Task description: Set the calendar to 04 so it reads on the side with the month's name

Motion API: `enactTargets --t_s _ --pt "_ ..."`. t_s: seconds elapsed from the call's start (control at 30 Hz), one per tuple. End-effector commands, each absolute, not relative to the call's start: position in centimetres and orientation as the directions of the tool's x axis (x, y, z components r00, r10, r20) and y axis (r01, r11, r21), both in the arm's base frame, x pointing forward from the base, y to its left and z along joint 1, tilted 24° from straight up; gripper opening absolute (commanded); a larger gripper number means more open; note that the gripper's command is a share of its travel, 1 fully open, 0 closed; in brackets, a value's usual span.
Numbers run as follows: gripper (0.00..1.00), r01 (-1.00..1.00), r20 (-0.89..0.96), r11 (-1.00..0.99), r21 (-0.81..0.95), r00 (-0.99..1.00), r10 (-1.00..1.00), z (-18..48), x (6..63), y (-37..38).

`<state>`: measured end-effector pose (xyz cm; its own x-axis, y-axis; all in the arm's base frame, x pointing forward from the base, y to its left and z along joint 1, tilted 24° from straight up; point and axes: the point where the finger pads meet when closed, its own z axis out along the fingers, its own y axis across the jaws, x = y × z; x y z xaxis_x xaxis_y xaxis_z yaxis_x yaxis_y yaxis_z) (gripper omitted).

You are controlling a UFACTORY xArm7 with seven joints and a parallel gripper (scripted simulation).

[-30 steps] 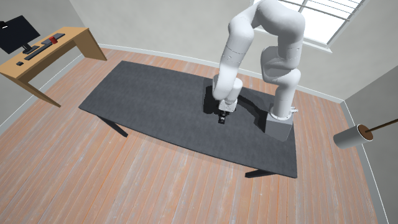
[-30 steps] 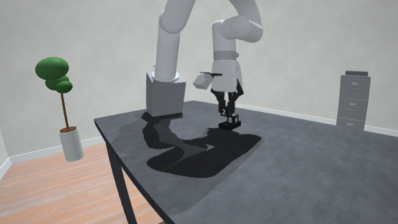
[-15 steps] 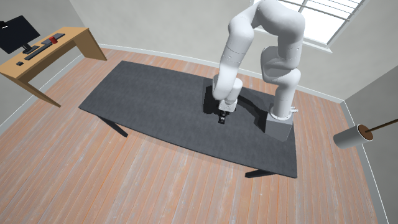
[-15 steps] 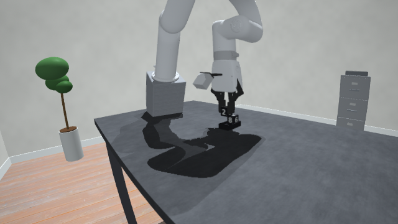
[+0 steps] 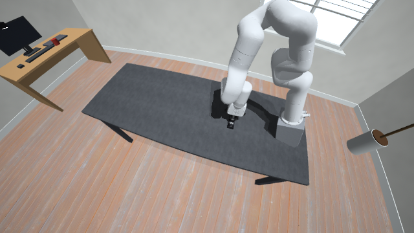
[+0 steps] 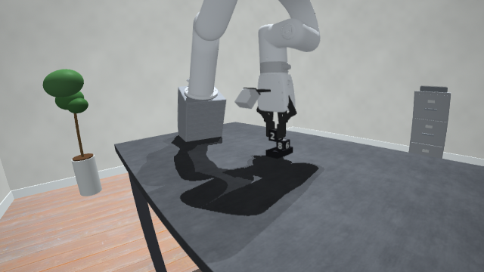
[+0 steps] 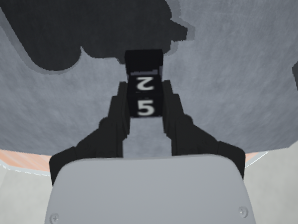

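My gripper (image 6: 274,133) is shut on a black digit cube (image 6: 273,135), which shows a 2 in the exterior view. In the wrist view the held cube (image 7: 144,96) shows a 5 and a 2 between my fingers. I hold it just above the small black tray (image 6: 279,152), at its left side. A second black cube (image 6: 283,145) stands in the tray and shows an 8 and a 6. In the top view the gripper (image 5: 231,122) and the tray (image 5: 230,127) are a small dark clump. I cannot see the month's name.
The arm's grey base block (image 6: 200,118) stands on the table behind and to the left of the tray. The dark table's near edge (image 6: 159,211) runs in front. A potted plant (image 6: 77,125) and a filing cabinet (image 6: 431,122) stand off the table.
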<state>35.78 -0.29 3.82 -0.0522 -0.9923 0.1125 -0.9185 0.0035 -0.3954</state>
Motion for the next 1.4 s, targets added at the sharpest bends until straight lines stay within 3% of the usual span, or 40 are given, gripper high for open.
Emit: enactTargets --t_s 0.0,1.37 --pt "0.27 -0.918 0.112 0.004 -0.396 -0.052 -0.992 3.87 35.84 -0.25" --pt "0.27 -0.918 0.112 0.003 -0.396 -0.052 -0.992 3.27 36.10 -0.33"
